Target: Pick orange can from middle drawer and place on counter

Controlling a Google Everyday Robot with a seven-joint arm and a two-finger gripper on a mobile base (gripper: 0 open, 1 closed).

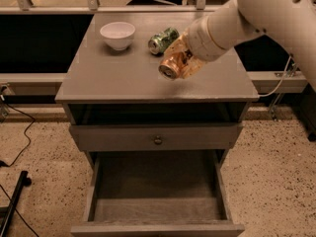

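Note:
The orange can lies on its side in my gripper, with its silver end facing the camera. The gripper is shut on it and holds it just above the middle of the counter, right of centre. The can does not touch the top. The white arm reaches in from the upper right. The middle drawer is pulled open below, and its plank floor holds nothing.
A white bowl stands at the back left of the counter. A green can lies on its side at the back, just behind the gripper. A shut drawer front with a small round knob sits above the open drawer.

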